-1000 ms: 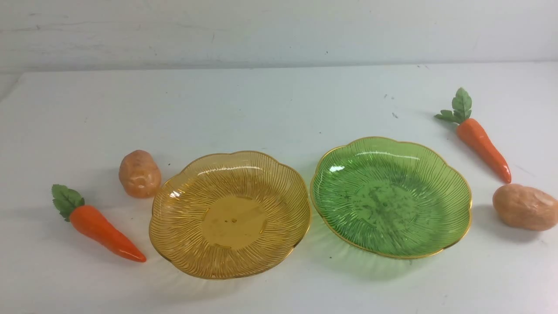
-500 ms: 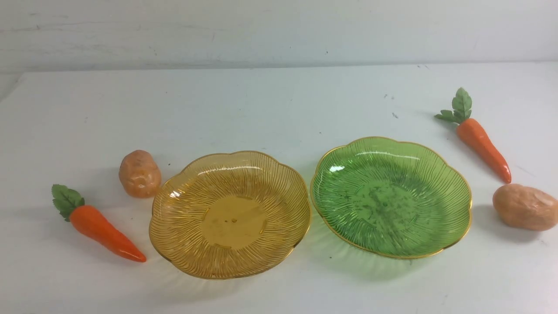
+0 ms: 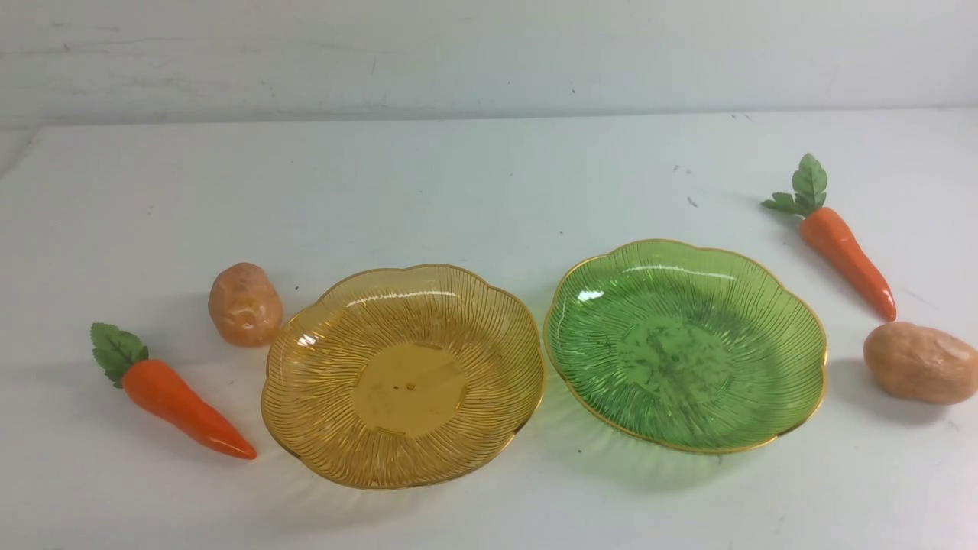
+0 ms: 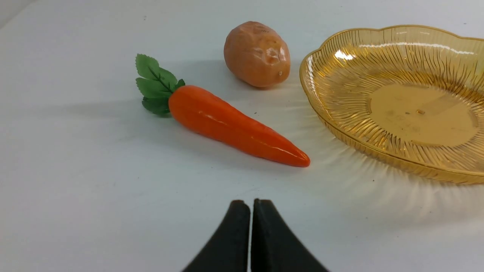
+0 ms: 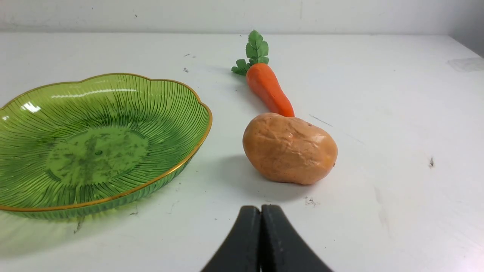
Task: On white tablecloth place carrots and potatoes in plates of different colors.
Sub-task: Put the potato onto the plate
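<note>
White tablecloth [image 3: 489,176] fills the view, smooth, with a few dark specks and scuffs mostly on the right side; plain off-white wall [image 3: 489,53] behind it, no more of the room visible. Amber plate [image 3: 321,397] centre-left and green plate [image 3: 764,305] centre-right sit close together, rims just apart, both empty. Nothing is placed yet, so the task looks to be at its start, with all four items to sort, one kind per plate. Right potato [image 3: 921,361] lies just right of the green plate, left potato [image 3: 244,304] just beside the amber plate's far-left rim. Right carrot [image 3: 846,258] lies beyond the right potato, leaves pointing away from the robot; left carrot [image 3: 179,405] is near the amber plate, tip toward it. Left gripper [image 4: 251,206] faces the left carrot, right gripper [image 5: 261,211] faces the right potato; both have fingers pressed together and hold nothing
</note>
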Controlling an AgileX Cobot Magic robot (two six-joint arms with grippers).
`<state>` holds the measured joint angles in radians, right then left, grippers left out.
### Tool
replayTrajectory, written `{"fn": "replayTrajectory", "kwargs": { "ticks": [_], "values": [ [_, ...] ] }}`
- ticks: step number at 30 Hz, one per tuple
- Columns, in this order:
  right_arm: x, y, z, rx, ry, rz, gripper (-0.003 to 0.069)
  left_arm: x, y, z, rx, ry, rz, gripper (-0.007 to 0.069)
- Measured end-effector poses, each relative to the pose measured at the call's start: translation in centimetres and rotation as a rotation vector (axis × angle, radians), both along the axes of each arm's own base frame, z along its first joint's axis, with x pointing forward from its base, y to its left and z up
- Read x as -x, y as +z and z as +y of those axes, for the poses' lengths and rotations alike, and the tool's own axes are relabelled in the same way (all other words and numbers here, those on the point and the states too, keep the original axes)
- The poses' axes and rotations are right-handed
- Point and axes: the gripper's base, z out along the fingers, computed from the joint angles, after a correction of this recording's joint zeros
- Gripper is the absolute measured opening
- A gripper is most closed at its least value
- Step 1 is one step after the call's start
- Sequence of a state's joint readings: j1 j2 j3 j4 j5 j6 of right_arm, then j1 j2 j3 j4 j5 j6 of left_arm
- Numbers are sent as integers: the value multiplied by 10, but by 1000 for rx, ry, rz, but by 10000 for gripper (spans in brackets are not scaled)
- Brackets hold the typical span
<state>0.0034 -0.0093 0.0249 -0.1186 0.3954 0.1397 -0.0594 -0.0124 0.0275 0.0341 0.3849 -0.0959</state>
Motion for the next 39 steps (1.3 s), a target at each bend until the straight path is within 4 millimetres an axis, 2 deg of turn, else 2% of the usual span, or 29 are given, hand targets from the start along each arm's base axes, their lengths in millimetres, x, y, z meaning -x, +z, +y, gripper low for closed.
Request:
{"fn": "replayTrajectory", "kwargs": {
  "ticks": [3,4,7,9,12,15,18,21,23,24,25,27,29,31,32,35,39],
  "values": [
    [0,1,1,-47,-1,-20,-15,0,0,0,0,0,0,-3],
    [-1,3,2,-110,-2,-38,-15,0,0,0,0,0,0,-3],
    [-2,8,5,-373,-11,-94,-15,0,0,0,0,0,0,-3],
    [-2,12,7,-628,-23,-131,-15,0,0,0,0,0,0,-3],
    [-2,14,9,-832,-33,-145,-15,0,0,0,0,0,0,-3],
    [-2,15,10,-976,-38,-146,-15,0,0,0,0,0,0,-3],
    [-2,17,9,-1024,-38,-165,-15,0,0,0,0,0,0,-3],
    [3,49,9,-999,26,-264,-15,0,0,0,0,0,0,-3],
    [24,126,8,-727,135,-493,-15,0,0,0,0,0,0,-3],
    [28,149,9,-627,154,-511,-15,0,0,0,0,0,0,-3],
    [32,171,11,-535,170,-518,-15,0,0,0,0,0,0,-3],
    [19,200,19,-361,206,-300,-15,0,0,0,0,0,0,-3],
    [-8,192,24,-273,208,69,-15,0,0,0,0,0,0,-3],
    [-44,162,23,-231,155,509,-15,0,0,0,0,0,0,-3],
    [-55,151,22,-218,122,635,-13,0,0,0,0,0,0,-3],
    [-94,124,13,-133,23,838,-6,0,0,0,0,0,0,-3],
    [-137,100,8,-53,-25,949,56,0,0,0,0,0,0,-3]
  ]
}}
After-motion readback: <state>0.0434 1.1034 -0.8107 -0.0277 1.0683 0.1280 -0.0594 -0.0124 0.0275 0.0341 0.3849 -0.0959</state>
